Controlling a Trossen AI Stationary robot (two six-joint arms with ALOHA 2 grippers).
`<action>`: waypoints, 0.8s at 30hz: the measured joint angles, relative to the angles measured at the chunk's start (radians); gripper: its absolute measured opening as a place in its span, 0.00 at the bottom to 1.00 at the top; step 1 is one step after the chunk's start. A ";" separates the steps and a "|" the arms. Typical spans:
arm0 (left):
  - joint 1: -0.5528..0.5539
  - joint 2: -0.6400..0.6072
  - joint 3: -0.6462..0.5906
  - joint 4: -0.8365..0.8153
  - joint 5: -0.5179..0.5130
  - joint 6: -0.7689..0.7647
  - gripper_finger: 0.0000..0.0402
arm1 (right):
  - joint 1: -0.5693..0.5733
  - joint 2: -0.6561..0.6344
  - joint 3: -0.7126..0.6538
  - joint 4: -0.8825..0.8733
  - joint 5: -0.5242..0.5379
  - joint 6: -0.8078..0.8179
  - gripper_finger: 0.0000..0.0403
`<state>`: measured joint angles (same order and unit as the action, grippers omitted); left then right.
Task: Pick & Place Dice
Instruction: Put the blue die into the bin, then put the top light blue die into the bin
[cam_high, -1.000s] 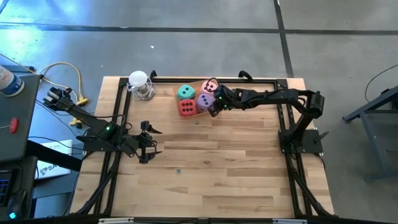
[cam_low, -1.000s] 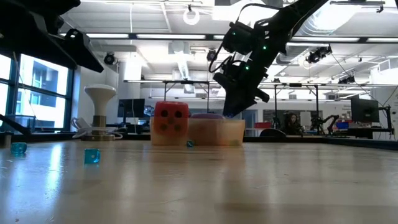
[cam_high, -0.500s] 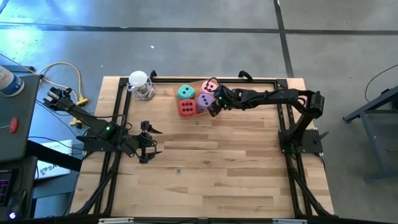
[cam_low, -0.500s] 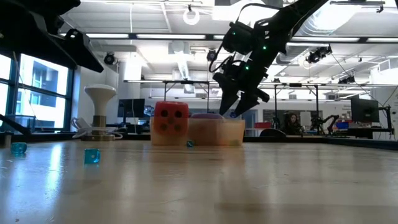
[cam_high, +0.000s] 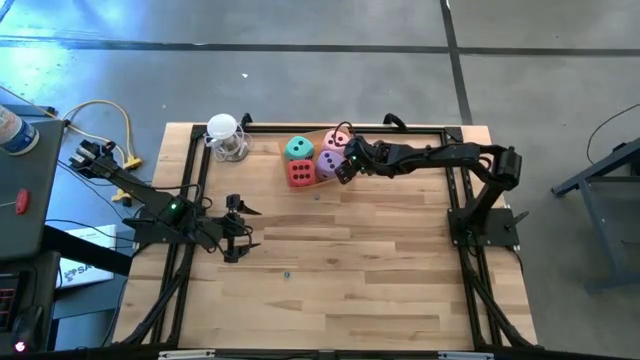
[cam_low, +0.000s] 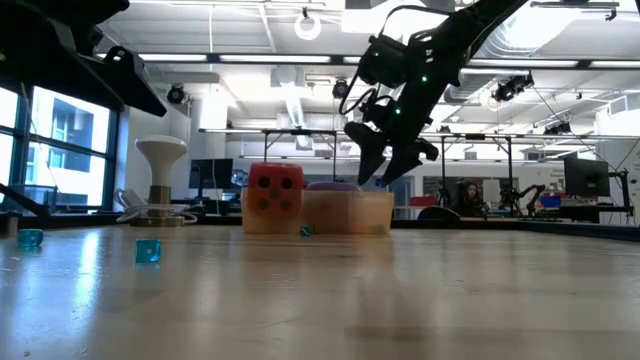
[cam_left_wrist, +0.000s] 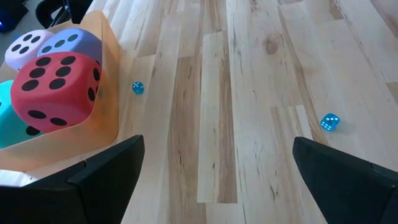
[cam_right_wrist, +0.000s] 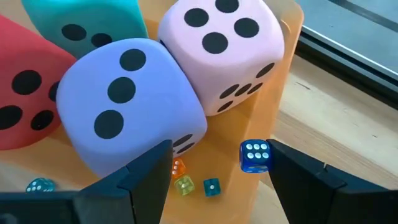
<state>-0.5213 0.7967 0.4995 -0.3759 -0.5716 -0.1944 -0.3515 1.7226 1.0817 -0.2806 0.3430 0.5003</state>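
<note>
Four soft dice sit together in an orange see-through tray (cam_high: 318, 176) at the table's far middle: teal (cam_high: 298, 148), pink (cam_high: 337, 140), purple (cam_high: 330, 162) and red (cam_high: 300, 174). My right gripper (cam_right_wrist: 217, 193) is open and hangs just above the tray's right end (cam_low: 380, 170), over the purple die (cam_right_wrist: 130, 99) and next to the pink die (cam_right_wrist: 224, 50); a small blue die clings to one finger. My left gripper (cam_left_wrist: 217, 186) is open and empty over the table's left part (cam_high: 240, 230), facing the red die (cam_left_wrist: 59, 90).
Several tiny dice lie in the tray under my right gripper: blue (cam_right_wrist: 255, 155), orange (cam_right_wrist: 178, 167), yellow (cam_right_wrist: 184, 185). Two small blue dice lie on the bare wood (cam_left_wrist: 137, 88) (cam_left_wrist: 329, 122). A white-topped clear object (cam_high: 226, 138) stands at the far left. Open wood lies toward the near edge.
My right gripper has opened wider above the tray's right end. The four dice have stayed where they were.
</note>
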 joint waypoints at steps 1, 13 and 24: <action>0.000 0.000 0.000 0.000 0.000 0.000 1.00 | 0.000 0.001 0.000 0.000 0.001 0.000 0.61; 0.000 0.000 0.000 0.011 0.000 0.011 1.00 | -0.016 0.075 -0.001 0.007 0.054 -0.015 0.61; 0.000 0.000 0.000 0.014 0.000 0.016 1.00 | -0.007 0.071 0.001 0.043 0.058 -0.034 0.61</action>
<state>-0.5209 0.7967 0.4995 -0.3621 -0.5716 -0.1787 -0.3588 1.7931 1.0828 -0.2379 0.4005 0.4661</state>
